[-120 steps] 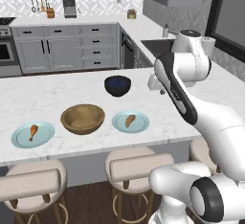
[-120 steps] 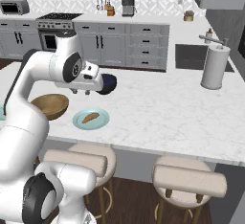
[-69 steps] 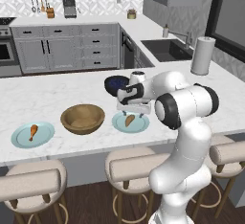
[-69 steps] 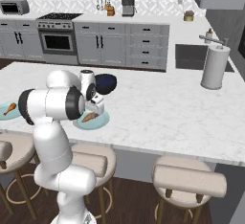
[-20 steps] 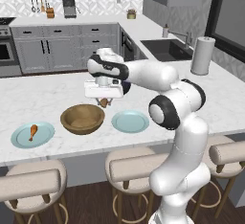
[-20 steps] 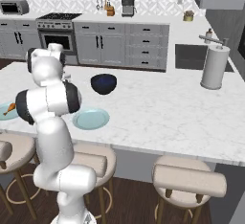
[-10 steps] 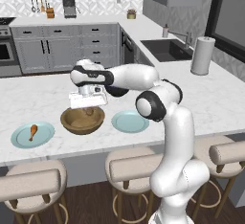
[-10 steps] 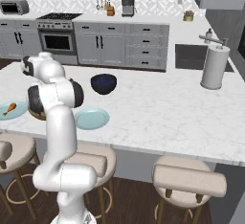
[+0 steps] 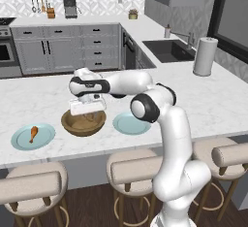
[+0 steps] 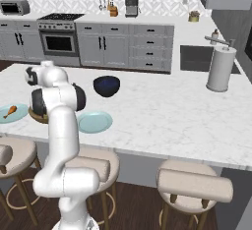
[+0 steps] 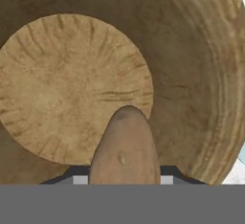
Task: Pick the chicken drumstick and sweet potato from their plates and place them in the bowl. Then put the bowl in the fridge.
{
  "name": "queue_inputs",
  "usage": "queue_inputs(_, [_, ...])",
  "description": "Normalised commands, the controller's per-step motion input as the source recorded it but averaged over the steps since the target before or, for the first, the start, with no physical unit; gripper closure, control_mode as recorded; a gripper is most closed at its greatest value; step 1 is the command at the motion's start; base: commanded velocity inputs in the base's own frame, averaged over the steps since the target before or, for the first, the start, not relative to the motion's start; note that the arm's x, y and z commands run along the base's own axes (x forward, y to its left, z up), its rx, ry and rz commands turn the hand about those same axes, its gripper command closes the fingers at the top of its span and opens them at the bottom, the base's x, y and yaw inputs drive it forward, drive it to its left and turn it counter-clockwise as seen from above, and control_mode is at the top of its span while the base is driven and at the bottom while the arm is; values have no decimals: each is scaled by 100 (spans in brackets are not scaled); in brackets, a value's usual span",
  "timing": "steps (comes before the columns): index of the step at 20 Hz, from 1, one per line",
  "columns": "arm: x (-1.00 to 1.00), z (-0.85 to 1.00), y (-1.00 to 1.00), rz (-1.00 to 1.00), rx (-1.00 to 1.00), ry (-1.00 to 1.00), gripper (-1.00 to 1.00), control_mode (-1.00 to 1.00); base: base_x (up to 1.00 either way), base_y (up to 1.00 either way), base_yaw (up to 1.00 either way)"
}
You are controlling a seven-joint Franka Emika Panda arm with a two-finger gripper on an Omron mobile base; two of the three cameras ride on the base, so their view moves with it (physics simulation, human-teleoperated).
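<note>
Here, in the left base view, the chicken drumstick (image 9: 33, 133) lay on the leftmost light-blue plate (image 9: 22, 141) near the front edge of the marble island counter (image 9: 227, 105). Just to its right stood the wooden bowl (image 9: 83, 123), and the gripper (image 9: 88, 112) hung directly over it, the hand pointing down into the bowl's mouth. In the hand view the sweet potato (image 11: 125, 146) was pinched between the narrowly set fingers, its tapered end reaching out over the bowl's (image 11: 191, 74) paler inner floor; whether it touched the wood could not be told. To the right of the bowl in the left base view sat the second light-blue plate (image 9: 131, 123), bare, with the white arm (image 9: 145, 105) bending above it. Farther right, near the sink (image 9: 169, 50), a paper towel roll (image 9: 204, 56) stood upright.

In the right base view the drumstick (image 10: 9, 110) showed on its plate (image 10: 17, 116) at the far left edge, the arm (image 10: 55, 96) stood in front of the bowl (image 10: 35, 115) so that only a sliver of its rim was seen, and the empty plate (image 10: 94, 122) lay just right of the arm. The dark blue-black bowl (image 10: 107, 86) sat behind that plate, apart from it, and the paper towel roll (image 10: 220, 69) stood well to the right. The bar stools (image 10: 196, 186) lined the near side of the island
</note>
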Motion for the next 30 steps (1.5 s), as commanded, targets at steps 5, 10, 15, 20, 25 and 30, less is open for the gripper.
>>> queue_inputs(5, [2, -20, 4, 3, 0, 0, 100, -100, 0, 0, 0])
queue_inputs(10, [0, -33, 4, 1, 0, 0, 100, -100, 0, 0, 0])
queue_inputs(15, [6, -7, 0, 0, 0, 0, -100, -100, 0, 0, 0])
queue_inputs(20, [0, 0, 0, 0, 0, 0, -100, -100, 0, 0, 0])
queue_inputs(25, [-1, 3, 0, 0, 0, 0, -100, -100, 0, 0, 0])
queue_inputs(30, [-9, 66, -15, 0, 2, 3, -100, -100, 0, 0, 0])
